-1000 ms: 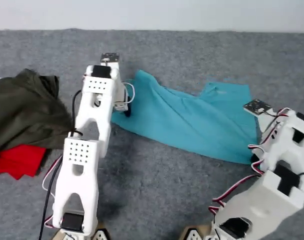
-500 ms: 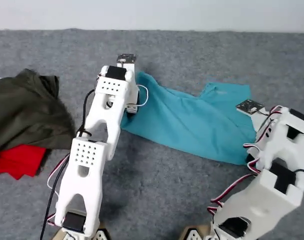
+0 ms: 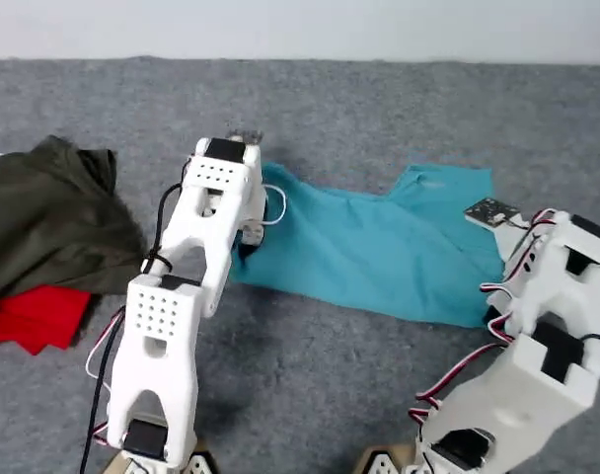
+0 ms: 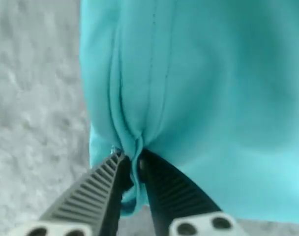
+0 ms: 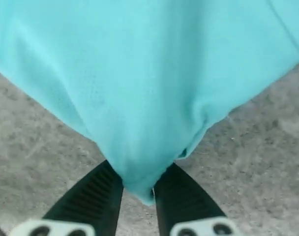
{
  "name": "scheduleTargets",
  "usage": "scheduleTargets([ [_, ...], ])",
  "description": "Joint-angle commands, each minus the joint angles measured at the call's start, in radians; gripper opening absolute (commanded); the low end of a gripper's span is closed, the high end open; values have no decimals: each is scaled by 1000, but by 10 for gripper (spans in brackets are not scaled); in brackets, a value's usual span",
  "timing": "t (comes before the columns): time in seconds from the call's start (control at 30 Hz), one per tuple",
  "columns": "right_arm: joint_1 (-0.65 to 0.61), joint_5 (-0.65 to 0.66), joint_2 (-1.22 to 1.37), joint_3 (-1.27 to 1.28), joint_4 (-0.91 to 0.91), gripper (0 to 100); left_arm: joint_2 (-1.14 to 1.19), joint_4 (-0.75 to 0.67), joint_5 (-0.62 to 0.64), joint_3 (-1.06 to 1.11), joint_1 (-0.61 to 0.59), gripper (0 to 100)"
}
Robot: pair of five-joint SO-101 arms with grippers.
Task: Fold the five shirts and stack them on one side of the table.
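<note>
Both pincers are clamped on the teal shirt: left gripper on a bunched edge, right gripper on a corner. The shirt lies mid-table, spread between the arms. Suggest lifting both ends level and taut; the bunched left grip risks a crooked crease.

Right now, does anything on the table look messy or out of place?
Yes. The teal shirt lies skewed and bunched, one end pinched in the left gripper, the other in the right gripper. At the high view's left, the olive shirt sits in a crumpled heap on the red shirt.
</note>
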Motion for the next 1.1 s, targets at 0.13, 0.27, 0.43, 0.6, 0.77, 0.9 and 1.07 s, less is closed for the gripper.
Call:
scheduleTargets([
  [0.13, 42, 126, -51, -5, 111, 9, -170, 34, 14, 174, -25, 13],
  [0.27, 113, 184, -51, -6, 113, 9, -216, 34, 14, 259, -57, 13],
  [0.43, 168, 196, -44, -69, 151, 9, -259, 34, 6, 372, -123, 13],
  [0.6, 148, 192, -45, -106, 185, 12, -269, 34, -68, 383, -143, 13],
  [0.77, 142, 190, -51, -107, 208, 122, -269, 34, -29, 381, -124, 23],
  [0.9, 131, 193, -50, -129, 242, 299, -270, 34, 29, 380, -129, 181],
  [1.07, 125, 193, -50, -198, 242, 371, -358, 35, 109, 381, -133, 486],
])
